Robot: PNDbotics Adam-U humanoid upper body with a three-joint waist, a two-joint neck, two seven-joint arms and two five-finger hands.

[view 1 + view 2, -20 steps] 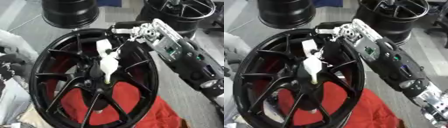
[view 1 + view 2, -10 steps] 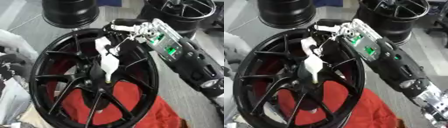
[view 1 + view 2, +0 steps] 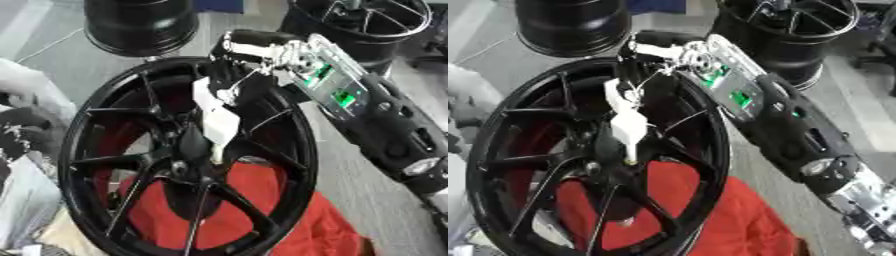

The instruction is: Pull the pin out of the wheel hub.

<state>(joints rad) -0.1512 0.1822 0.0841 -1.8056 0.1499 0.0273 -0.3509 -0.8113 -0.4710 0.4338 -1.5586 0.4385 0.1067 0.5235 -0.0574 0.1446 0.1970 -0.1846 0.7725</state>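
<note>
A large black spoked wheel hub [image 3: 296, 150] stands tilted in the middle, over a red cloth. Two white blocks on stems stand on the hub, near its centre. My right hand [image 3: 255, 46] reaches in from the right over the hub's upper rim. Its fingers are curled at the upper white block. The left hand does not show.
A red cloth [image 3: 262, 210] lies under the hub. Two more black wheels stand behind, one at the back left [image 3: 140, 25] and one at the back right [image 3: 367, 20]. Pale wrapped bundles [image 3: 26, 90] crowd the left edge. Grey floor [image 3: 359, 200] shows on the right.
My right hand has risen a little above the rim, while the white blocks have stayed on the hub. The hub has turned a little counterclockwise.
</note>
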